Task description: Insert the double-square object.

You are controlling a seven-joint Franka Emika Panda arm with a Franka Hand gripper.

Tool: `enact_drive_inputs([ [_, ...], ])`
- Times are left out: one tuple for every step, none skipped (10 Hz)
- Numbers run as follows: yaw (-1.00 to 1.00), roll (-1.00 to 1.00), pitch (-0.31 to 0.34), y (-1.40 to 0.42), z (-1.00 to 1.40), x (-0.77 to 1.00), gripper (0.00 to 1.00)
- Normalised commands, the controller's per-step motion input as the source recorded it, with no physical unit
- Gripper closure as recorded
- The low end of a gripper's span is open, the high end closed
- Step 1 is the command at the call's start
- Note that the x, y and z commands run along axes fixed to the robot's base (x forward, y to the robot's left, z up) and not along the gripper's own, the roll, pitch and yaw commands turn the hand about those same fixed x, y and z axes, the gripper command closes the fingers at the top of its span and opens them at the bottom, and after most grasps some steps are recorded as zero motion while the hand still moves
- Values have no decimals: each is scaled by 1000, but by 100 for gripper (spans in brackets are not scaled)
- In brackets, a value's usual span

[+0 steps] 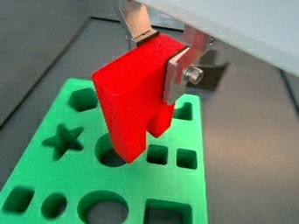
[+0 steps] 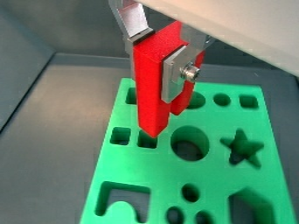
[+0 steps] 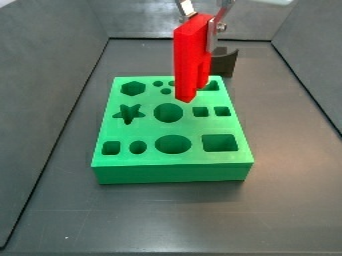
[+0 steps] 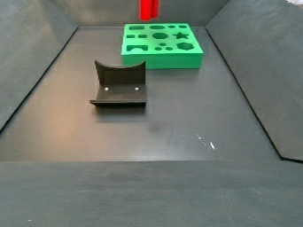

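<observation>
The double-square object is a tall bright red block, upright, with its notched lower end pointing down. My gripper is shut on its upper part, one silver finger on each side. It also shows in a wrist view with the gripper around it. In a side view the block hangs from the gripper just above the green board. Its lower end is over the board's back half, close to a pair of small square holes. In a side view only the block's lower end shows.
The green board has several cut-outs, among them a star, a large round hole and a large square hole. The dark fixture stands on the dark floor apart from the board. Dark walls enclose the floor.
</observation>
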Motion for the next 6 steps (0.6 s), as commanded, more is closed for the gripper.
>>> enact_drive_inputs([
  [-937,-31,0,74,-140,211,100],
  [-931,-31,0,74,-140,217,100],
  [-914,-43,0,77,-117,251,100],
  [-917,-37,0,80,-126,246,100],
  [-923,-31,0,83,-134,231,100],
  [-926,-3,0,100,-146,200,100],
])
